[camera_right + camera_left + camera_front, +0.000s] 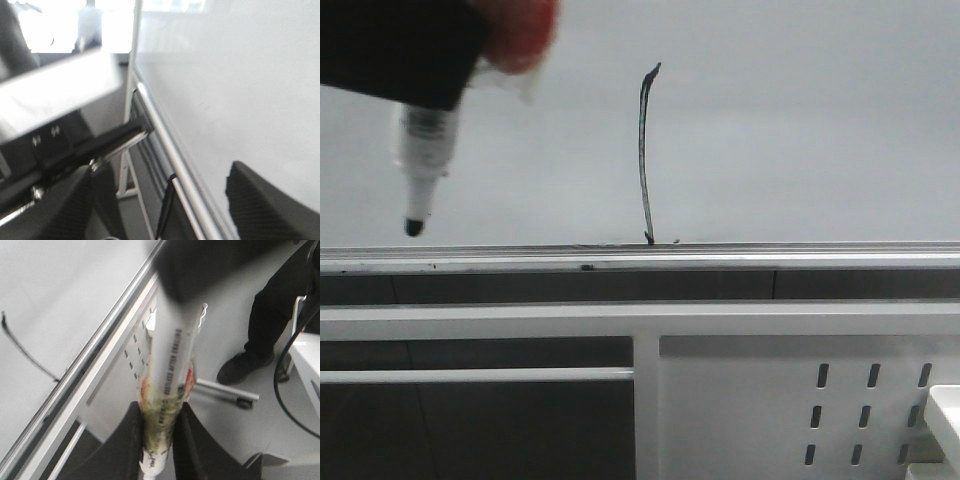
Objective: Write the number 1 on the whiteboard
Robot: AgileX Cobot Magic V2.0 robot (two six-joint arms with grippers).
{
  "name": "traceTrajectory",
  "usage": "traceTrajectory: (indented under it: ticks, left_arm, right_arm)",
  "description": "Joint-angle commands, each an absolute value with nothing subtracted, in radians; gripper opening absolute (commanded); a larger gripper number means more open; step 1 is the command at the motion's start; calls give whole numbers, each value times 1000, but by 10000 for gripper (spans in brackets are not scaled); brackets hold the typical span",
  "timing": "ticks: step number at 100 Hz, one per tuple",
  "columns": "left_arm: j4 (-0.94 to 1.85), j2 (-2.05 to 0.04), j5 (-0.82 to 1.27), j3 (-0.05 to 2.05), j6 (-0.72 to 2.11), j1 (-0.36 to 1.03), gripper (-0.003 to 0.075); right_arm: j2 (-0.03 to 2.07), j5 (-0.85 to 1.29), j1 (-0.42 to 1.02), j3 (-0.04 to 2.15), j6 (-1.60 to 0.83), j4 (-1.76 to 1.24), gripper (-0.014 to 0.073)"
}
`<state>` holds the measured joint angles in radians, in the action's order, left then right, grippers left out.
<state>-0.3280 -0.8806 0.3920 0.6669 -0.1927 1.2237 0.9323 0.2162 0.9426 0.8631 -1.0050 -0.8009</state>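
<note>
The number 1 (644,150) is on the whiteboard (800,120): a thin, slightly bowed black stroke, hooked at the top, its foot reaching the silver tray edge (720,262) along the board's bottom. Taking the stroke as landmark, the marker (424,165) hangs well to its left, tip down, just above the tray edge and apparently off the board surface; it cannot be told for certain from the front view whether the tip clears the board. Judgement: the digit looks complete, so the main hazard now is a stray mark, caused by the uncapped tip brushing the board or tray while the arm moves. A second hazard is the marker slipping, since it is gripped near its tip and is long. The left gripper (158,440) has its fingers closed narrow on the marker's front part, the barrel pinched between both pads, with greenish taped wrapping at the contact. The right gripper (160,200) sits beside the tray edge, its fingers spread wide with nothing between them, touching nothing visible. Below the stroke is the white perforated panel (800,410). A person's dark shoe (242,367) shows on the floor beyond.
</note>
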Motion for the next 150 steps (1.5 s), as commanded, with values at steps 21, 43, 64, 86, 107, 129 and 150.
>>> traceTrajectory:
  ticks: [21, 43, 64, 86, 107, 129, 150]
  left_arm:
    - [-745, -974, 144, 664, -728, 1035, -20]
    - [-765, -988, -179, 651, -873, 761, -20]
    - [-638, -1092, -193, 650, -873, 690, -20]
    - [-583, -1171, -200, 650, -873, 692, -20]
    - [-549, -1242, -232, 650, -871, 661, -20]
    - [-549, -1299, -288, 677, -857, 613, -20]
    - [-495, -1304, -326, 690, -720, 597, -20]
  right_arm:
    - [605, 200, 755, 712, -1002, -794, -59]
    - [417, 196, 668, 591, -1002, -794, -59]
    - [360, 195, 632, 534, -1002, -794, -59]
    - [360, 193, 614, 495, -1002, -794, -59]
    - [362, 168, 614, 488, -1002, -794, -59]
    - [364, 155, 614, 488, -1002, -794, -59]
    - [364, 148, 614, 488, -1002, -803, -59]
